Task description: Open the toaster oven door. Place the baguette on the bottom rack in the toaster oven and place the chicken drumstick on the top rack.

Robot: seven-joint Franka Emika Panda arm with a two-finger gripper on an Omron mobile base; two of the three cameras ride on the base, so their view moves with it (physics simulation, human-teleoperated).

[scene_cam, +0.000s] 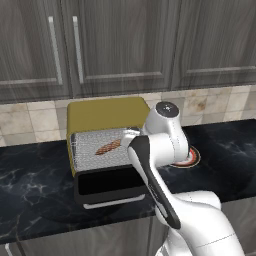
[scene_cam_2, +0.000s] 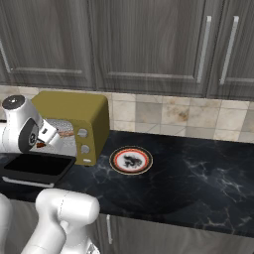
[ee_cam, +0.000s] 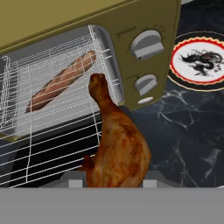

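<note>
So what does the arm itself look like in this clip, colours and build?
The arm is glossy white, built of rounded tubular segments on a bulky white base. A dark band runs lengthwise along the forearm link, and the round joint cap on top is dark grey. No cables show. In the hand view, only small grey finger pads of the jaws show.

You saw evenly lit, rendered frames, sharp edge to edge, without blur or lens distortion. Soft diffuse light gave only faint shadows on the black marble counter (scene_cam_2: 198, 183). Pale sheen marked the robot arm (scene_cam: 165, 150). The toaster oven (ee_cam: 87, 26) interior was light grey.
</note>
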